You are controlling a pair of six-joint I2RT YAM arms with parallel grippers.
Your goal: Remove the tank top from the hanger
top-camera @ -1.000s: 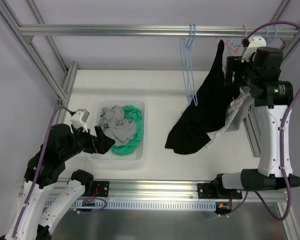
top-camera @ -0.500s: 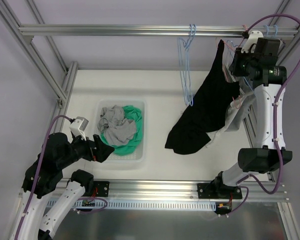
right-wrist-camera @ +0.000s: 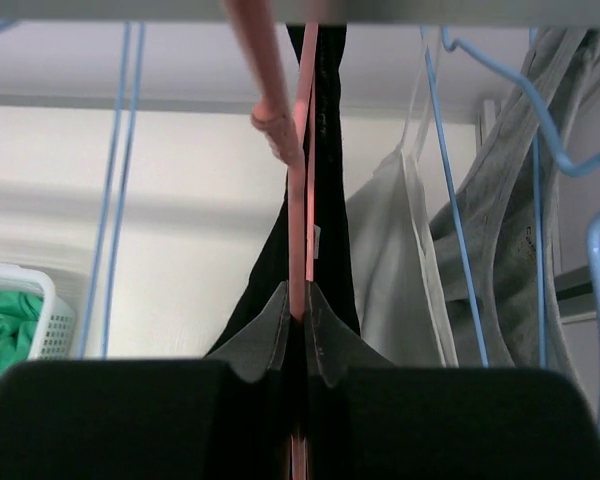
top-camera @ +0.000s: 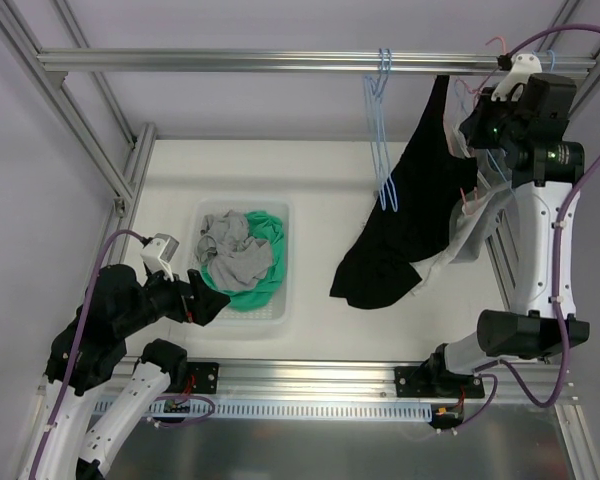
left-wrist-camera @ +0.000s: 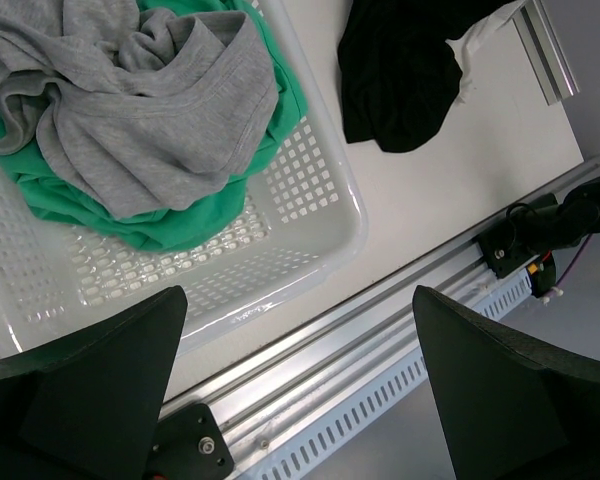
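Observation:
A black tank top [top-camera: 400, 225] hangs from a pink hanger [right-wrist-camera: 300, 190] on the top rail [top-camera: 230, 60], and its lower end is bunched on the table. My right gripper [top-camera: 472, 135] is up at the rail, right next to the top's strap. In the right wrist view the right gripper [right-wrist-camera: 298, 302] is shut on the pink hanger's wire, with the black tank top [right-wrist-camera: 332, 150] just behind it. My left gripper [top-camera: 215, 302] hovers open at the near edge of the basket; in its own view the left gripper [left-wrist-camera: 298, 295] holds nothing.
A white basket [top-camera: 283, 215] holds grey and green clothes [left-wrist-camera: 150, 130]. Empty blue hangers [top-camera: 380, 130] hang left of the tank top. White [right-wrist-camera: 400, 260] and grey [right-wrist-camera: 500, 230] garments hang on blue hangers to its right. Frame posts stand on both sides.
My right gripper has shut on the pink hanger wire. The left arm has drawn back a little toward the near edge, still open.

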